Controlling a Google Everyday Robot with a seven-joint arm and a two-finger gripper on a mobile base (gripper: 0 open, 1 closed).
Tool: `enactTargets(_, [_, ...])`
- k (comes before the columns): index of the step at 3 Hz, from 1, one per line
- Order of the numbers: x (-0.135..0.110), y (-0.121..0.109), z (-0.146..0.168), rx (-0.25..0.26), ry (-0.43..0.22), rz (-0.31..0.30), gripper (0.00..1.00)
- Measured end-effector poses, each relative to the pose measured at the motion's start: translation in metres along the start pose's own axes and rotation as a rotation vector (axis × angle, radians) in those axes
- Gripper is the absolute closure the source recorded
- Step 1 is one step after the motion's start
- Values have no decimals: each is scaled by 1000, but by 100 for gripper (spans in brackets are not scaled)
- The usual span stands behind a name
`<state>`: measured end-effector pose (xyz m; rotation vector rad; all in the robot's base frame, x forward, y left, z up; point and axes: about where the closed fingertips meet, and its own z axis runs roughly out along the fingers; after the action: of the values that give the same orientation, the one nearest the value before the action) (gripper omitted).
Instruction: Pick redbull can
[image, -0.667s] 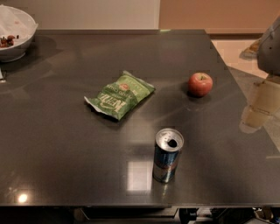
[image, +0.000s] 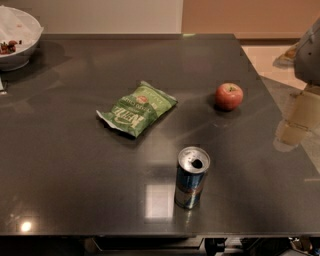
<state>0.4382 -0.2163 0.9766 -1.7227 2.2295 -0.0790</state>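
Observation:
The redbull can (image: 191, 177) stands upright on the dark table (image: 75, 165) near its front edge, blue and silver with an open silver top. My gripper (image: 296, 117) hangs past the table's right edge, well to the right of the can and a little farther back, and does not touch it. The grey arm (image: 309, 52) reaches down to the gripper from the upper right corner.
A red apple (image: 229, 96) lies behind and to the right of the can. A green chip bag (image: 136, 108) lies at the middle of the table. A white bowl (image: 17, 37) sits at the back left corner.

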Motion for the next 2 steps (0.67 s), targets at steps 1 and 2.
enactTargets(1, [-2, -1, 1, -31, -42, 6, 0])
enactTargets(2, [-16, 13, 8, -88, -153, -16, 0])
